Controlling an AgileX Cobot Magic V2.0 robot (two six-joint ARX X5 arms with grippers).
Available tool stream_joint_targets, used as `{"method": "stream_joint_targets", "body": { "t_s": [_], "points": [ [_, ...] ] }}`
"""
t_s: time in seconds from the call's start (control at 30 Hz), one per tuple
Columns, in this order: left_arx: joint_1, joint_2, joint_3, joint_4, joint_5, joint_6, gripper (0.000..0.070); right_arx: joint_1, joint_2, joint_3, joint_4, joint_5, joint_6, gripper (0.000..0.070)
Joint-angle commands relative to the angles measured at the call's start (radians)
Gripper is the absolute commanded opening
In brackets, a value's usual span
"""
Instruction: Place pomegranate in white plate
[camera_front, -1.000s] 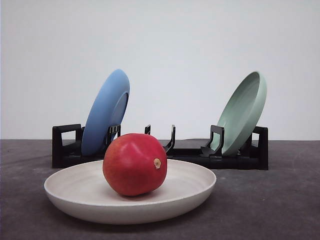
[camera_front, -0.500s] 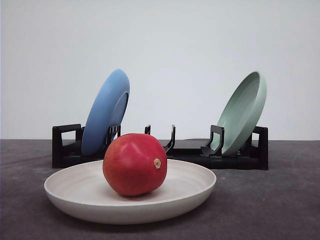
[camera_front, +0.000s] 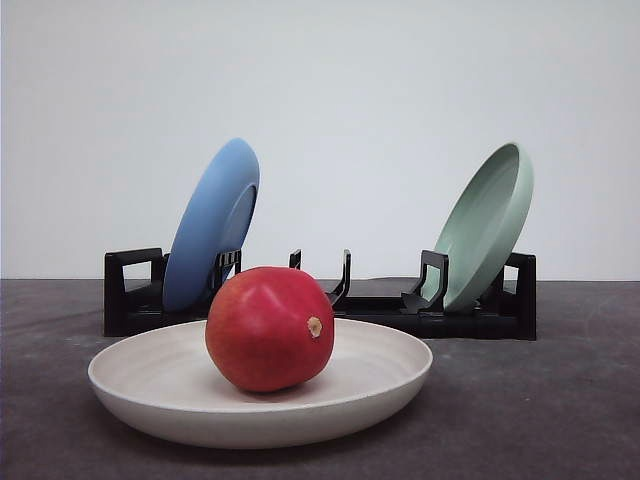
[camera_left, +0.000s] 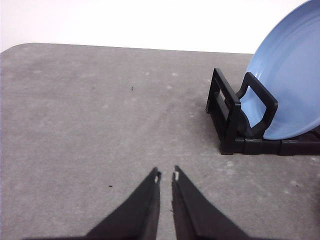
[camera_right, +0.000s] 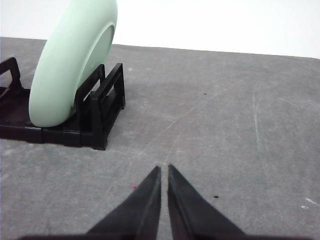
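Note:
The glossy red pomegranate (camera_front: 269, 328) rests inside the wide white plate (camera_front: 130, 385) near the front of the table, its tan stem nub turned to the right. Nothing touches the fruit. In the left wrist view my left gripper (camera_left: 166, 175) is shut over bare grey tabletop, holding nothing, beside the rack's left end. My right gripper (camera_right: 164, 169) is likewise shut and empty over bare tabletop, near the rack's right end.
A black dish rack (camera_front: 380, 310) stands behind the white plate. A blue plate (camera_front: 212, 222) leans in its left slot and a pale green plate (camera_front: 488, 225) in its right slot. The grey table surface (camera_front: 540, 400) stretches around them.

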Motion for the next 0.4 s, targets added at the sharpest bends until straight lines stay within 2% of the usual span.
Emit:
{"method": "stream_joint_targets", "body": {
  "t_s": [0.0,0.37],
  "points": [
    [0.000,-0.001,-0.011,-0.002,0.000,0.000,0.0026,0.000,-0.001,-0.005,0.011,0.001,0.011,0.0020],
    [0.000,-0.001,-0.011,-0.002,0.000,0.000,0.0026,0.000,-0.001,-0.005,0.011,0.001,0.011,0.0020]
  ]
}}
